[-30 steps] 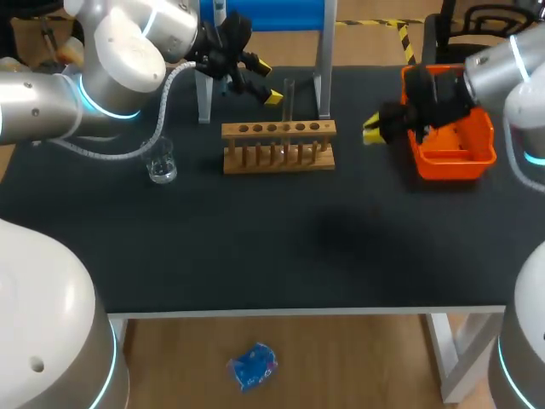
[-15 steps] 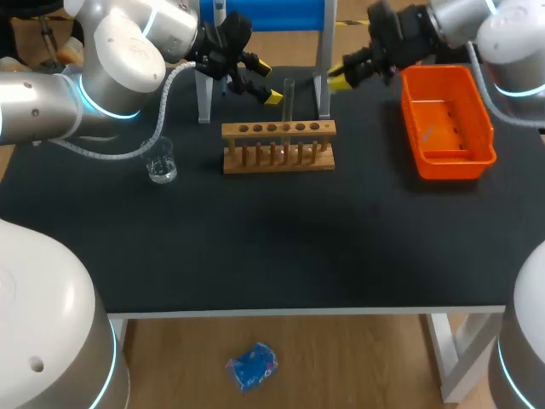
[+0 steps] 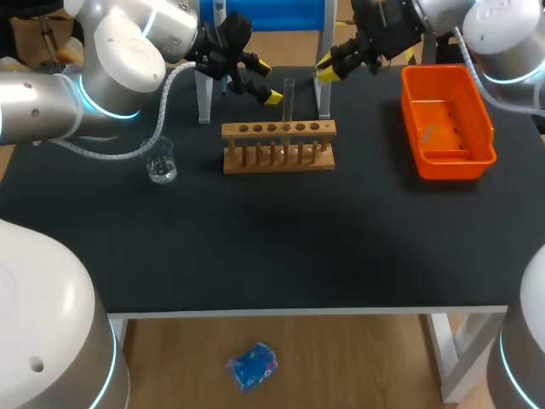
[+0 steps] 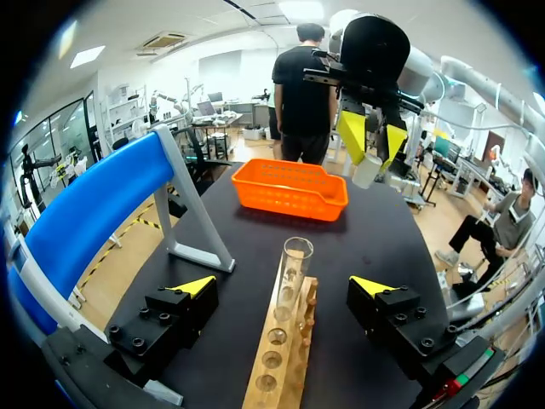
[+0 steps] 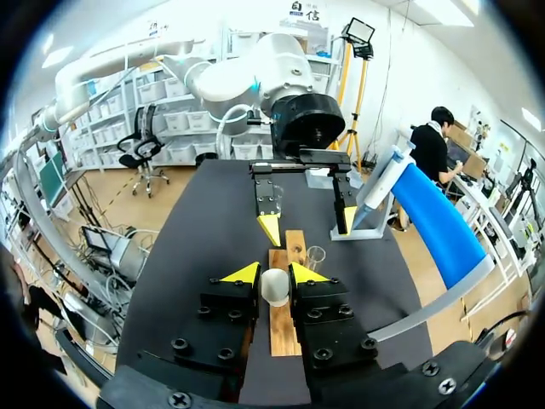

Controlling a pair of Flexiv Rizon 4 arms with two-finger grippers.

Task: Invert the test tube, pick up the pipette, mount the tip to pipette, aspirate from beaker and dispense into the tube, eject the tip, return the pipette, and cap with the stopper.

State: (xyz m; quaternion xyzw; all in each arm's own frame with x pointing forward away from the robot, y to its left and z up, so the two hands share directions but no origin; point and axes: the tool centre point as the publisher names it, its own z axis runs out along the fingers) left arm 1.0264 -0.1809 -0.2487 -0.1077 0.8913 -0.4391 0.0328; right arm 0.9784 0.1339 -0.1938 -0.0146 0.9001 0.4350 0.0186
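A clear test tube [image 3: 288, 95] stands upright in the wooden rack [image 3: 278, 146]. My left gripper [image 3: 266, 82] is open just left of the tube [image 4: 295, 261], neither finger touching. My right gripper [image 3: 329, 70] hangs just right of the tube, shut on a white stopper [image 5: 274, 286]. In the left wrist view that gripper [image 4: 372, 156] hovers beyond the rack [image 4: 282, 361] with the stopper [image 4: 366, 171] at its tips. A glass beaker [image 3: 161, 160] sits left of the rack. The pipette [image 5: 382, 182] hangs on the blue stand [image 5: 436, 223].
An orange bin [image 3: 448, 115] lies at the table's right side. The blue stand [image 3: 271, 15] rises at the back, its grey legs on either side of the tube. Bare black tabletop spreads in front of the rack.
My right arm has swung from above the orange bin to the back and left, ending beside the tube with the stopper in its grip. The left arm has stayed put.
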